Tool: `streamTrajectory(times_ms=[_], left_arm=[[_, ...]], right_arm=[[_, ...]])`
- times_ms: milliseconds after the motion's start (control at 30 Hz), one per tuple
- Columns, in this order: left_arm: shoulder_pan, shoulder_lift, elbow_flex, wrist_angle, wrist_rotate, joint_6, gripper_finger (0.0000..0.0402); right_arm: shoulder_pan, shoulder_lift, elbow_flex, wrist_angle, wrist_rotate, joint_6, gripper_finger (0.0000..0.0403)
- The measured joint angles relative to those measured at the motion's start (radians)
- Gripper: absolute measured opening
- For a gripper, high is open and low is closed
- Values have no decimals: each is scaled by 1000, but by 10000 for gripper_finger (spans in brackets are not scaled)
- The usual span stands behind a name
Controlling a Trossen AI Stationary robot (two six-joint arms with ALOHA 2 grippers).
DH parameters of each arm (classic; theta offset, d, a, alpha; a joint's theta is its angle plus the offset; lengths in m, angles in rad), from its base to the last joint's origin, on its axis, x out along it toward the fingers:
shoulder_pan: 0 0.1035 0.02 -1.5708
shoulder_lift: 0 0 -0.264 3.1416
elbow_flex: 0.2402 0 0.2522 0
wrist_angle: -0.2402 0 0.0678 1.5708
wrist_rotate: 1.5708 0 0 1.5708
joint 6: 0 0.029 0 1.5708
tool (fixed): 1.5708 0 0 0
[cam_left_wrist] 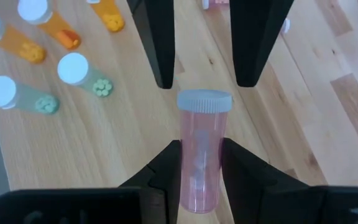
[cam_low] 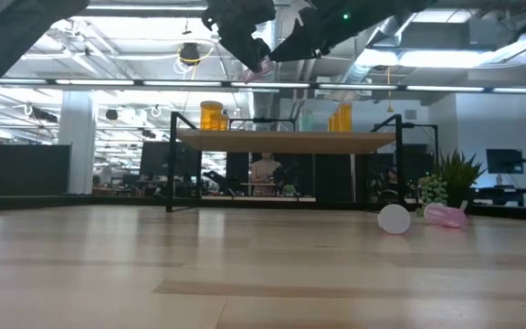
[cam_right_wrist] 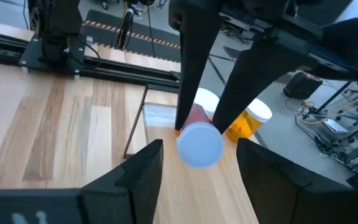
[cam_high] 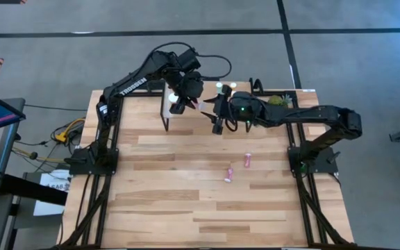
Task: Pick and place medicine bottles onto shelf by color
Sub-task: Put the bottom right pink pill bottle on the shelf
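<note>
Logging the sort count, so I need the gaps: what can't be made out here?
- High view: the shelf is mostly covered by both arms, so its bottles cannot be counted.
- Low view: the pink bottle is largely hidden by the left gripper.
- Left wrist view: the orange bottles are cut off by the picture's edge.

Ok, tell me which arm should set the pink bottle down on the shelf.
Left. Its hand is shut on the pink bottle, above the shelf. The right hand is open, with its fingers on either side of the cap but not gripping it.
</note>
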State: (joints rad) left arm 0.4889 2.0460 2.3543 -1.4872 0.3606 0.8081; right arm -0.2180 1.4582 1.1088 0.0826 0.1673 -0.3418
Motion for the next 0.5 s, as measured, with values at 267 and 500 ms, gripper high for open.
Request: streamTrajectory(times_ms=[267,500], left_arm=[[-3,0,0,1,-1,0,83],[-17,0,0,2,-10,3,83]], right_arm=[[-15,20,0,12,0,16,230],[-27,19,0,24,-5,22,230]])
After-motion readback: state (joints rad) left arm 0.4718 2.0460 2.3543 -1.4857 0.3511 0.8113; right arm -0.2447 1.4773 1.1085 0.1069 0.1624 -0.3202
